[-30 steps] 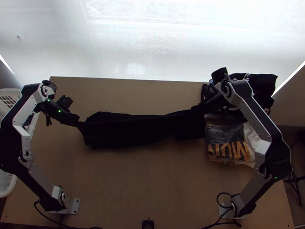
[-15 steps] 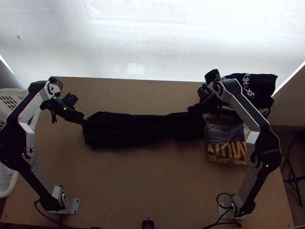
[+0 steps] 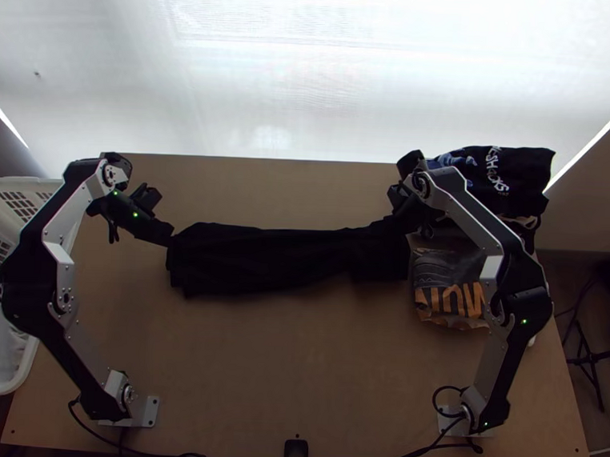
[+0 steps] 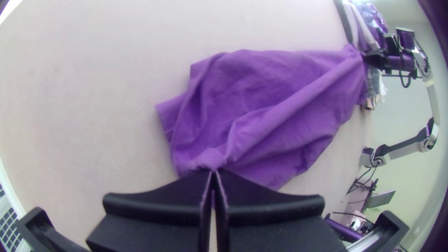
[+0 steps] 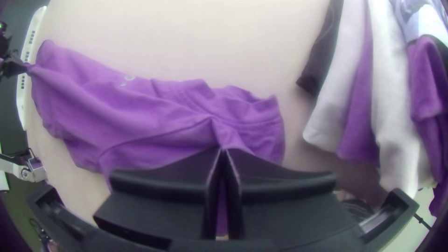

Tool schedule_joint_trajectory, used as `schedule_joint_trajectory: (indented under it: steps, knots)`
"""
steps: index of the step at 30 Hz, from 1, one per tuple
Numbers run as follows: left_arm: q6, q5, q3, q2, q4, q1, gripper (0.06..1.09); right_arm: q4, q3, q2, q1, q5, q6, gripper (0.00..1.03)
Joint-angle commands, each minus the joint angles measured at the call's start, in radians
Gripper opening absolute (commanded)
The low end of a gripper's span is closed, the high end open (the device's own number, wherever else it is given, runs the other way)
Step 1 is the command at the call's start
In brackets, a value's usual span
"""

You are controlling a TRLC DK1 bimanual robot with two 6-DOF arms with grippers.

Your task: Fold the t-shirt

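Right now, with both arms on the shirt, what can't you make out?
- Left wrist view: how much shirt the left gripper pinches; its fingers hide it.
- Right wrist view: the same for the right gripper.
- Right wrist view: the shirt's pale mark, too small.
- Top view: the rest of the basket, cut off by the left edge.
- Top view: part of the clothes pile, behind the right arm.

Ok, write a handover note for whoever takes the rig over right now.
Left gripper: shut on the t-shirt at one end.
Right gripper: shut on it near the other end.
Shirt: a long, creased strip across the table, between the grippers; other clothes lie beyond its right end.
Done: gripped at both ends; can't tell whether any fold is complete.
Left: probably finish folding, smooth it, release.
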Motion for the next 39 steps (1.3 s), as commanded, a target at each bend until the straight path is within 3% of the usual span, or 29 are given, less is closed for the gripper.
schedule_joint_trajectory:
  steps: [1, 2, 3, 5, 10, 12, 14, 17, 21, 23, 29, 39]
  knots:
    - [-0.005, -0.013, -0.012, 0.029, -0.001, -0.015, 0.17, 0.005, -0.006, -0.012, 0.005, 0.036, 0.009, 0.45]
    - [-0.008, -0.024, -0.017, 0.035, 0.001, -0.02, 0.35, -0.009, 0.003, -0.022, 0.005, 0.039, 0.014, 0.78]
    - [-0.009, -0.025, -0.018, 0.041, 0.001, -0.023, 0.58, -0.035, 0.018, -0.032, 0.007, 0.056, 0.025, 1.01]
    - [-0.012, -0.025, -0.021, 0.046, -0.001, -0.027, 1.04, -0.086, 0.051, -0.068, 0.021, 0.102, 0.025, 0.99]
    - [-0.02, -0.025, -0.015, 0.038, 0.001, -0.032, 1.04, -0.089, 0.095, -0.223, 0.117, 0.118, 0.028, 0.99]
    - [-0.026, -0.025, -0.011, 0.024, 0.002, -0.032, 1.04, -0.066, 0.106, -0.245, 0.189, 0.048, 0.021, 0.99]
    - [-0.037, -0.025, -0.001, 0.007, 0.002, -0.03, 1.04, -0.023, 0.1, -0.245, 0.274, -0.026, -0.051, 0.99]
    - [-0.058, -0.024, 0.005, -0.028, -0.004, -0.017, 1.04, -0.006, 0.135, -0.188, 0.407, -0.024, -0.158, 0.99]
    - [-0.063, 0.002, -0.026, -0.083, -0.019, 0.016, 1.04, -0.009, 0.249, -0.053, 0.519, -0.027, -0.166, 0.99]
    - [-0.063, 0.031, -0.057, -0.106, -0.019, 0.035, 1.04, -0.014, 0.304, 0.01, 0.547, -0.03, -0.169, 0.99]
    - [-0.061, 0.249, -0.164, -0.134, 0.009, 0.123, 1.04, -0.015, 0.466, 0.202, 0.565, -0.125, -0.207, 0.99]
    - [-0.052, 0.26, -0.287, -0.105, 0.137, 0.169, 1.04, -0.017, 0.607, 0.392, 0.557, -0.135, -0.213, 0.99]
